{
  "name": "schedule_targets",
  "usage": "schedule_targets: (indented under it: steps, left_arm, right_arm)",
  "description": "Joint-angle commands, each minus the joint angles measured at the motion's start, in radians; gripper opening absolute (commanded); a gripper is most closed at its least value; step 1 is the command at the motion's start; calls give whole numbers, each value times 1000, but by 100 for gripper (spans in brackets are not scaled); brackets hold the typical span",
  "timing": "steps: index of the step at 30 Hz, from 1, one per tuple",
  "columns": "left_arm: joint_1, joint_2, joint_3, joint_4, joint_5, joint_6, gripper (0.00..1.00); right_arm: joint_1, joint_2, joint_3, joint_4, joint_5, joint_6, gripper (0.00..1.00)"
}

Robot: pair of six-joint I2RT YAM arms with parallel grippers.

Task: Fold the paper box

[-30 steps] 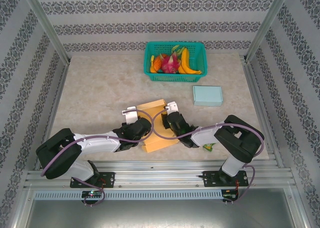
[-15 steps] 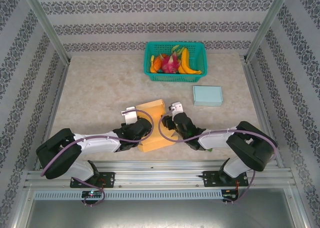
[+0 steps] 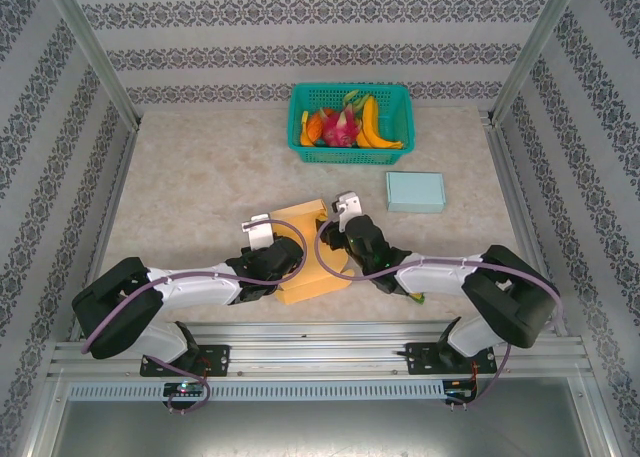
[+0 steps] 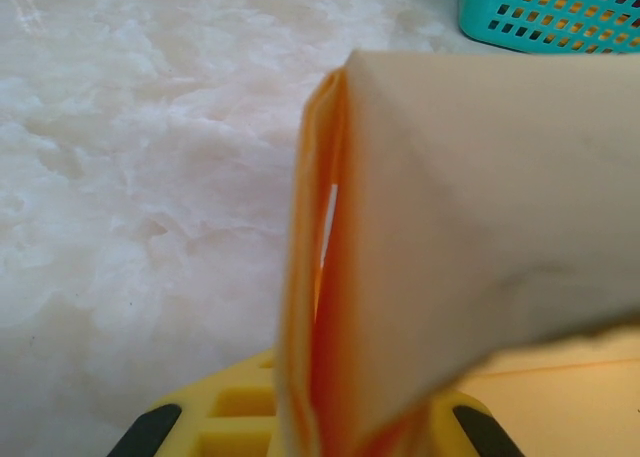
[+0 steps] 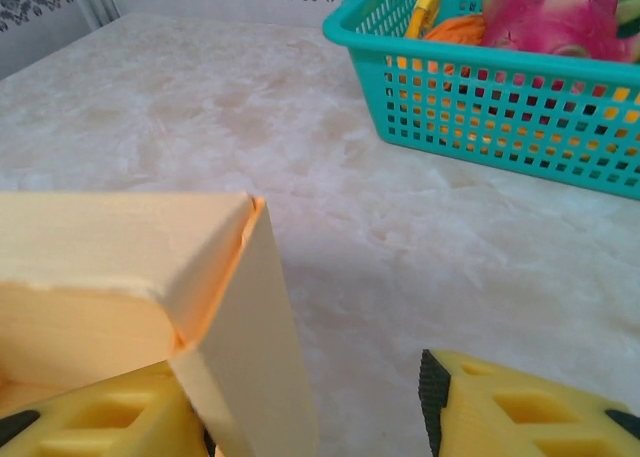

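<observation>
The orange paper box (image 3: pixel 308 269) lies partly folded on the table near the front edge, between both arms. My left gripper (image 3: pixel 287 247) holds its left side; in the left wrist view a standing wall of the box (image 4: pixel 480 237) runs down between the yellow fingers (image 4: pixel 230 417), and the gripper (image 4: pixel 320 422) is shut on it. My right gripper (image 3: pixel 338 239) is at the box's right side. In the right wrist view it (image 5: pixel 305 387) is open, with a raised flap of the box (image 5: pixel 110 267) leaning against its left finger (image 5: pixel 90 417); the right finger (image 5: pixel 520 407) stands well apart.
A teal basket (image 3: pixel 297 127) with a banana, a dragon fruit and other fruit stands at the back centre, its wall (image 5: pixel 500 107) ahead of the right wrist. A pale blue closed box (image 3: pixel 415 191) lies right of centre. A small green item (image 3: pixel 417 295) lies by the right forearm.
The right gripper has shifted slightly up against the box while its elbow swung right. The box has been pushed a little left and its right flap stands higher. The left arm held still.
</observation>
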Motion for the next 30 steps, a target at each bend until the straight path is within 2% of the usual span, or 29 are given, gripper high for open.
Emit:
schedule_targets:
  steps: [1, 4, 7, 9, 14, 17, 19, 22, 25, 30]
  left_arm:
    - [-2, -15, -3, -17, -18, -8, 0]
    - [-4, -14, -2, -20, -20, -9, 0]
    - [-3, -15, -3, -28, -32, -11, 0]
    - [-4, -10, 0, -38, -47, -15, 0]
    - [-3, 13, 15, -54, -69, -22, 0]
    - [-3, 28, 23, -53, -76, -22, 0]
    - [-3, 38, 25, -45, -79, -16, 0]
    - [-4, 48, 25, -33, -95, 3, 0]
    - [-1, 51, 13, -2, -115, 26, 0]
    - [7, 66, 4, 60, -123, 71, 0]
  right_arm:
    - [2, 41, 41, 36, 43, -39, 53]
    - [5, 68, 67, 26, 92, -60, 45]
    - [9, 79, 58, 44, 181, -67, 29]
    - [8, 79, 42, 57, 227, -56, 22]
    - [15, 85, 45, 20, 372, -27, 22]
    - [20, 87, 41, 22, 385, -25, 30]
    - [20, 73, 26, 33, 301, -23, 43]
    - [20, 20, -6, 3, 176, 13, 53]
    - [22, -73, -65, -38, 93, 47, 59]
    - [26, -275, -146, -180, -4, 73, 61]
